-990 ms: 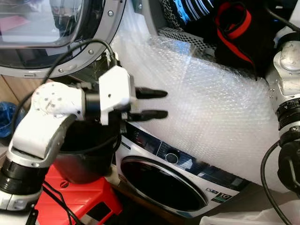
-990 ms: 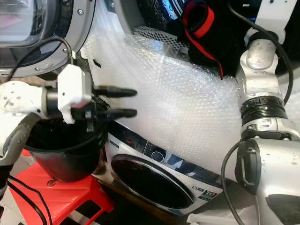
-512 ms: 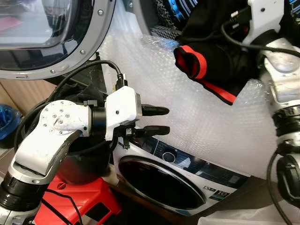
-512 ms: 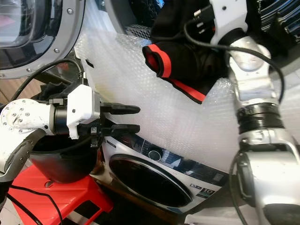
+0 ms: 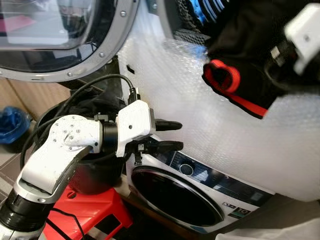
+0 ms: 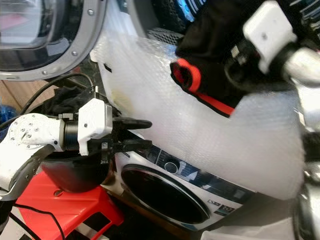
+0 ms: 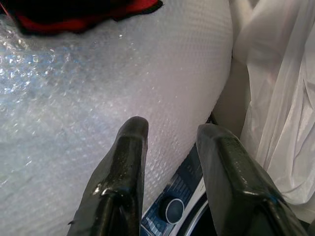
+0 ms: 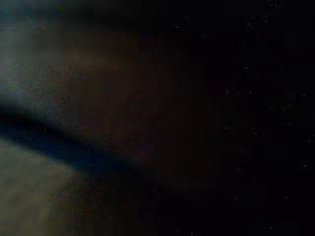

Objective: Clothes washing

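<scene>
The washing machine (image 5: 200,195) sits low, draped in bubble wrap (image 5: 240,135), and it serves as the landmark here. Above it a second drum opening (image 5: 195,15) holds clothes, with its round door (image 5: 65,40) swung open up and to the left. Half a second ago the black garment with red trim (image 5: 235,75) hung from the upper opening down over the bubble wrap with the right arm reaching up behind it; now the garment hangs slightly lower and a little further right above the washing machine, and the right end effector (image 6: 240,55) has swung in front of it, blurred by motion. I judge the garment is being pulled clear of the upper drum, an early step in moving the laundry on.

The right end effector looks buried in the black cloth; whether it is clamped on it I cannot tell. The left end effector (image 5: 167,135) has stayed level in front of the bubble wrap, just above the washing machine's control panel (image 5: 215,177), its two fingers (image 7: 125,167) parted and empty. Left of the washing machine a black bucket (image 5: 92,170) stands on a red stool (image 5: 90,215).

The left wrist view shows the control dial (image 7: 173,210) just past the fingertips and white plastic sheeting (image 7: 275,98) beside the washing machine, which the head views barely catch. The right wrist view is nearly black, with only a pale blur at one edge
</scene>
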Controlling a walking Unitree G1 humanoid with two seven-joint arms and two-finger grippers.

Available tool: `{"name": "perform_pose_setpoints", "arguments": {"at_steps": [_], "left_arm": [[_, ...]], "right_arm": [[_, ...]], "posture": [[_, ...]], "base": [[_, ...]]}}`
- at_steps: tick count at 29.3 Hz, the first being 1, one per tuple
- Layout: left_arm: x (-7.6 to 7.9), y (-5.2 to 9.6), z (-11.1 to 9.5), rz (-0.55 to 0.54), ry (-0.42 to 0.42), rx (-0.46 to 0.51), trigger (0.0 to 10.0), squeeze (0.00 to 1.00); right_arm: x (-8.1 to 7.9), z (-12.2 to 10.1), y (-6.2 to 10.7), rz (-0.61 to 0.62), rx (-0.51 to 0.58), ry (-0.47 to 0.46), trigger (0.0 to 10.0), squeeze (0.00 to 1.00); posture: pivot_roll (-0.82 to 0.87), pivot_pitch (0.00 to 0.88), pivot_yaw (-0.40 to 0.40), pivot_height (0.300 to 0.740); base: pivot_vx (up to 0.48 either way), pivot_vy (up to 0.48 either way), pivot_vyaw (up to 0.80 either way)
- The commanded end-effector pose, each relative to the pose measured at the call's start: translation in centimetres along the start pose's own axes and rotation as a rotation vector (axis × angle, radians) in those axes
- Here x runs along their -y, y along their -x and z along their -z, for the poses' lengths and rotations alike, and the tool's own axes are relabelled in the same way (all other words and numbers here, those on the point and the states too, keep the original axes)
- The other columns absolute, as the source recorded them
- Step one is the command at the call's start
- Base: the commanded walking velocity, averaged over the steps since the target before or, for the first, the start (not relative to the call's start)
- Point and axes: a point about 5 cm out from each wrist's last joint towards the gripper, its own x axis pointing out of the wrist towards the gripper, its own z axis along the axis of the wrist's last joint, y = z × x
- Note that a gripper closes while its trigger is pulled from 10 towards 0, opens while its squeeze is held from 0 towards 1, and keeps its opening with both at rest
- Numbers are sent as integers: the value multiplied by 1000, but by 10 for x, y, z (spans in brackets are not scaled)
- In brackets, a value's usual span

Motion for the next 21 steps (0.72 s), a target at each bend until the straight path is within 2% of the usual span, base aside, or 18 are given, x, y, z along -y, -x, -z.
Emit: {"name": "perform_pose_setpoints", "arguments": {"at_steps": [1, 6, 10, 12, 13, 15, 16, 20, 21], "left_arm": [[6, -1, -3, 15, -6, 4, 10000, 0], [8, -1, -2, 11, 1, 2, 10000, 0], [9, -1, -3, 5, 8, 14, 10000, 0], [8, -2, -3, -4, 3, 14, 10000, 0], [-1, -8, -1, -78, -10, 15, 10000, 0], [-12, -13, 0, -161, -27, 18, 10000, 0], [-18, -15, -1, -194, -31, 27, 10000, 0], [-35, -23, 0, -284, -50, 27, 10000, 0], [-35, -23, 0, -284, -50, 27, 10000, 0]], "right_arm": [[3, -23, 28, -76, 198, -143, 10000, 0], [-3, -17, 44, -24, 188, -208, 10000, 0], [-1, -12, 53, 138, 211, -325, 10000, 0], [-3, -11, 54, 166, 204, -325, 10000, 0], [-9, -6, 51, 223, 175, -364, 10000, 0], [-19, -7, 46, 226, 168, -380, 10000, 0], [-30, -11, 43, 183, 174, -390, 10000, 0], [-60, -22, 39, 57, 147, -330, 10000, 0], [-60, -22, 39, 57, 147, -330, 10000, 0]], "posture": [[165, 204, -112, 740], [165, 206, -110, 740], [161, 207, -106, 740], [158, 206, -105, 740], [158, 206, -105, 740], [155, 206, -105, 740], [156, 205, -105, 740], [162, 204, -120, 740], [162, 204, -120, 740]], "base": [[0, 0, 0], [0, 0, 0], [0, 0, 0], [0, 0, 0], [0, 0, 0], [0, 0, 0], [0, 0, 0], [0, 0, 0], [0, 0, 0]]}}
